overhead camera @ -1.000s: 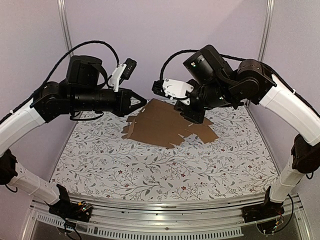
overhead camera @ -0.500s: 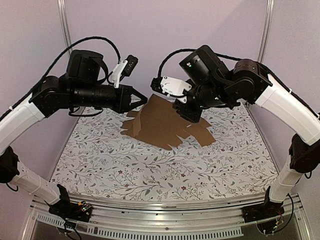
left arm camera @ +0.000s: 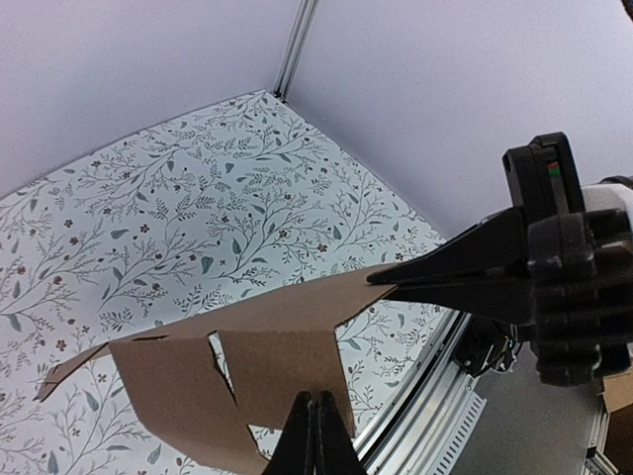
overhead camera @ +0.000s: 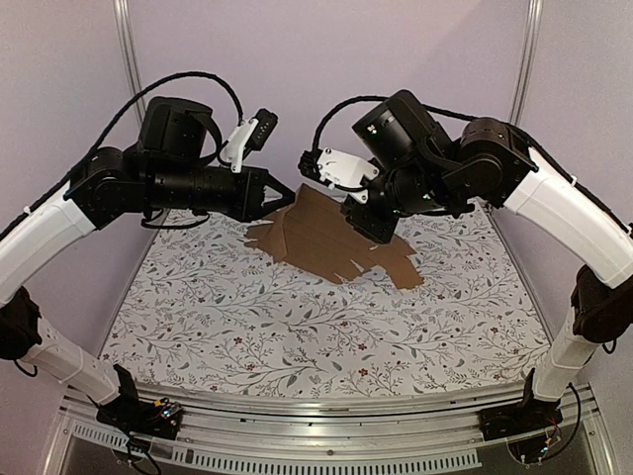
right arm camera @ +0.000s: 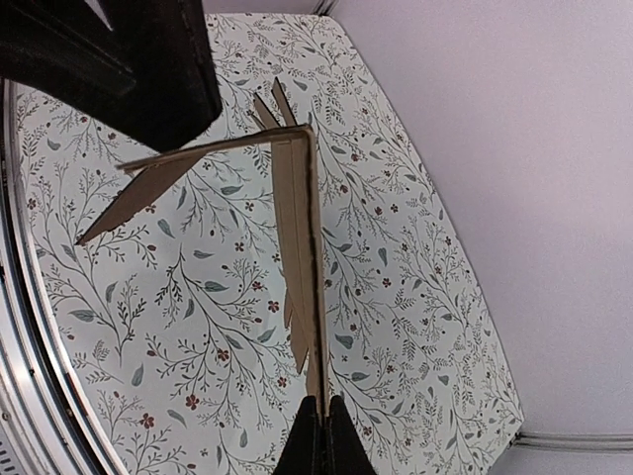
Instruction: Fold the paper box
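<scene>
Holding the paper box [overhead camera: 326, 242], a flat notched cardboard sheet, tilted over the table [overhead camera: 297, 336] toward 12 o'clock, far edge raised. Pinching its 10 o'clock corner with the left gripper [overhead camera: 289, 196], fingers pressed together on the cardboard. Clamping its 1 o'clock edge with the right gripper [overhead camera: 366, 224], likewise closed on the sheet.

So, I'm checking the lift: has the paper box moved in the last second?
Yes. The paper box has tilted up: its near-left corner has lifted higher, away from the floral table.
</scene>
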